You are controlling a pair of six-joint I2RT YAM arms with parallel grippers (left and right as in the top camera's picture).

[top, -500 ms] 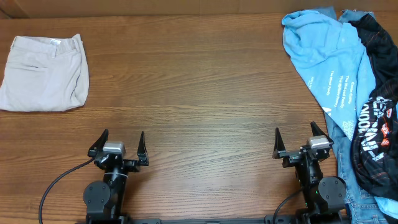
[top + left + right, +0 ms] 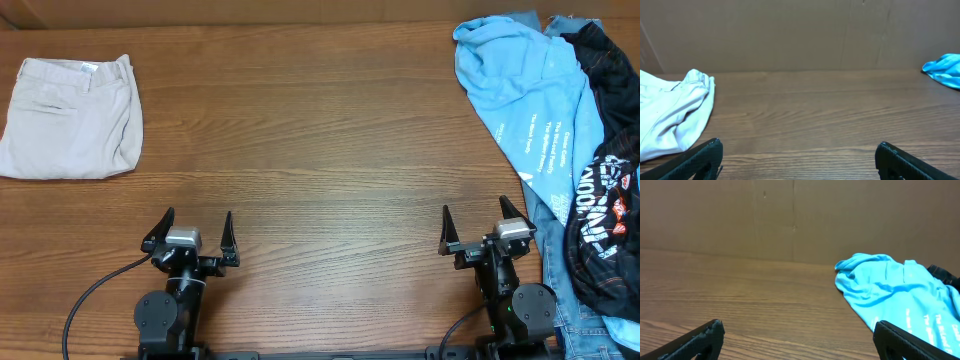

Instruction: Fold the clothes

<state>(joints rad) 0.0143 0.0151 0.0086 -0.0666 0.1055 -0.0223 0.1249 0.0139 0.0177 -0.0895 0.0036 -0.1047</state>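
A pile of clothes lies at the table's right edge. A black sports shirt point(image 2: 605, 190) with white lettering and red patches drapes over a light blue shirt point(image 2: 530, 95), which also shows in the right wrist view point(image 2: 890, 292). A folded beige garment point(image 2: 70, 118) lies at the far left and shows in the left wrist view point(image 2: 670, 115). My left gripper point(image 2: 190, 235) is open and empty near the front edge. My right gripper point(image 2: 478, 228) is open and empty, just left of the pile.
A wooden table point(image 2: 300, 130) spans the view. A brown cardboard wall point(image 2: 790, 35) stands behind the table's far edge. Blue denim point(image 2: 585, 325) pokes out under the pile at the front right.
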